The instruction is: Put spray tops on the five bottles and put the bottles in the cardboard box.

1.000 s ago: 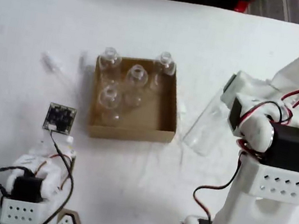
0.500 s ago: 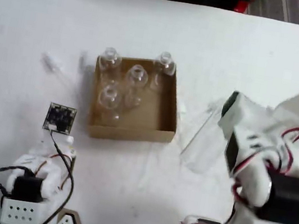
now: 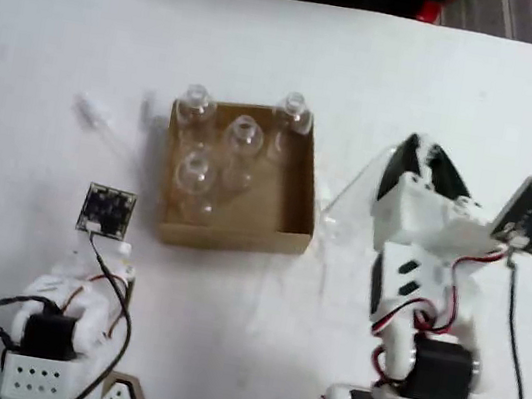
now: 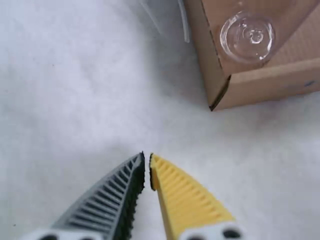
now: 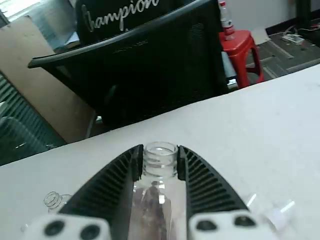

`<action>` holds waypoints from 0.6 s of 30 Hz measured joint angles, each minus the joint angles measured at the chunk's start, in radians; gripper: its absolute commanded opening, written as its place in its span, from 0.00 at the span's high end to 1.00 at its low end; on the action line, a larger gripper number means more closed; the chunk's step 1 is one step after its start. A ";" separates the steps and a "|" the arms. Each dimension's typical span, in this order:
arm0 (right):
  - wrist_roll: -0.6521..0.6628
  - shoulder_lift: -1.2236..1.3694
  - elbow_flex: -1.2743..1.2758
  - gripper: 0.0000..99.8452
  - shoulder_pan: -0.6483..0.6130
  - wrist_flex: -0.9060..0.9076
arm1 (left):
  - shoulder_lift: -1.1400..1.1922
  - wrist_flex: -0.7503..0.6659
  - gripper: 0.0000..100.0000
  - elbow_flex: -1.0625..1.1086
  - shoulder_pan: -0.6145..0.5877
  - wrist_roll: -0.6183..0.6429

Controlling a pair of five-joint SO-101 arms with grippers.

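Note:
A cardboard box (image 3: pixel 299 180) in mid-table holds several clear bottles with open necks, one of them (image 3: pixel 244 136) in its middle. My right gripper (image 3: pixel 421 159) hangs to the right of the box, shut on another clear bottle (image 5: pixel 159 190) just below its threaded, uncapped neck; the right gripper (image 5: pixel 160 152) points toward the table's far edge. My left gripper (image 4: pixel 146 161) is shut and empty over bare cloth a little before the box's near left corner (image 4: pixel 218 93). The left arm (image 3: pixel 53 328) sits at the near left.
A clear spray top (image 3: pixel 90 114) with its tube lies left of the box, and a second one (image 3: pixel 148 105) lies close by. Another spray top (image 5: pixel 278 216) rests on the cloth by the held bottle. A black chair (image 5: pixel 150 60) stands beyond the far edge.
The right arm has drawn back toward its base and turned its wrist, lifting the bottle from a slanted, low pose beside the box. The left arm has stayed still.

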 measured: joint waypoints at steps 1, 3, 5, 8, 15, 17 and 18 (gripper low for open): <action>0.021 -0.015 0.038 0.98 -0.023 -0.044 | 0.000 0.000 0.98 0.000 0.000 0.000; 0.068 -0.031 0.100 0.98 -0.081 -0.118 | 0.000 0.000 0.98 0.000 0.000 0.000; 0.121 -0.035 0.152 0.98 -0.146 -0.190 | 0.000 0.000 0.98 0.000 0.000 0.000; 0.216 -0.037 0.238 0.98 -0.239 -0.315 | 0.000 0.000 0.98 0.000 0.000 0.000; 0.410 -0.037 0.542 0.98 -0.367 -0.755 | 0.000 0.000 0.98 0.000 0.000 0.000; 0.460 -0.037 0.623 0.98 -0.396 -0.872 | 0.000 0.000 0.98 0.000 0.000 0.000; 0.479 -0.035 0.651 0.98 -0.402 -0.914 | 0.000 0.000 0.98 0.000 0.000 0.000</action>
